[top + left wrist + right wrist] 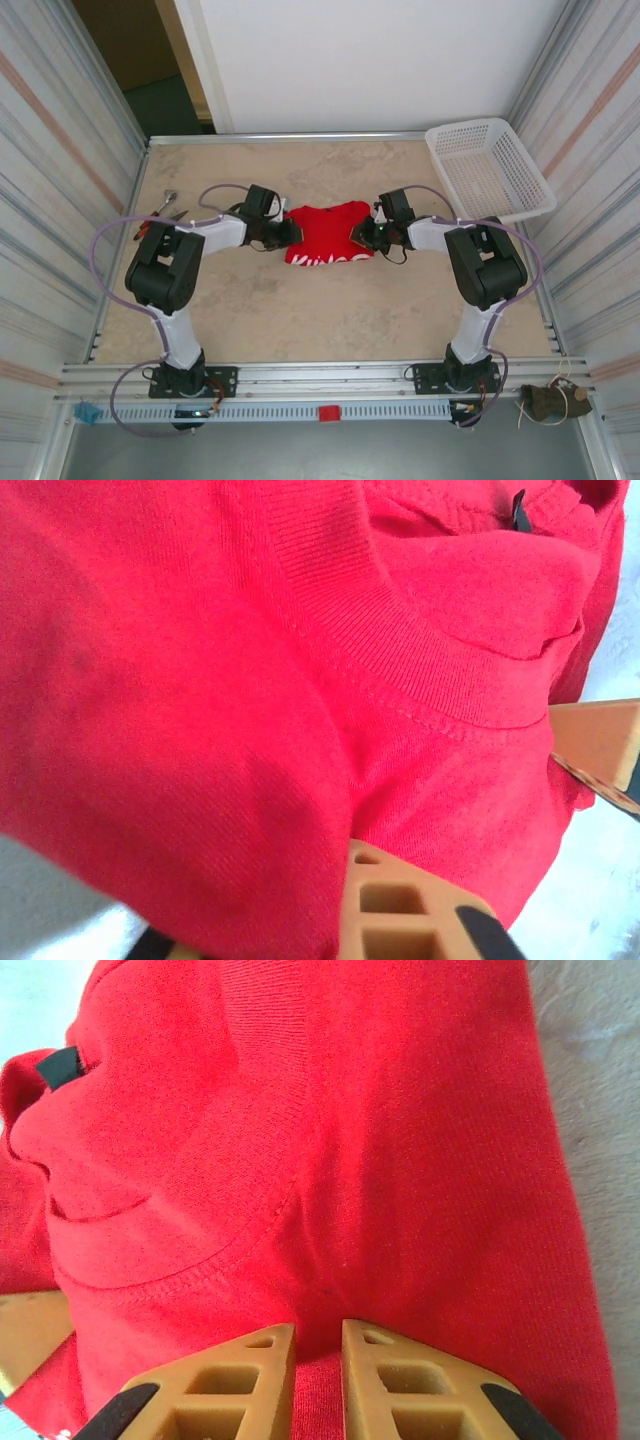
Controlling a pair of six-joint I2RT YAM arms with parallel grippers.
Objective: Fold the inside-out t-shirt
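- The inside-out t-shirt, bright red, lies bunched on the bench, well to the left of the white mesh basket and a little nearer the arm bases than it.
- Pale lettering runs along the shirt edge that faces away from the basket's far corner, toward the arm bases.
- The left claw sits at the shirt's side farthest from the basket. It is closed. In the left wrist view red cloth drapes down against its one visible orange finger and covers the other, so it reads as clamped on the shirt.
- The right claw sits at the shirt's side nearest the basket. In the right wrist view its two orange fingers stand almost together, with the red cloth showing beneath the narrow gap between them.
- Both wrist views show the ribbed collar band with its stitched seam, and a small black tag near the neck opening.
- The basket rests tilted at the bench's far right corner, apart from both claws.
- Small hand tools lie at the bench edge opposite the basket, beyond the left arm.
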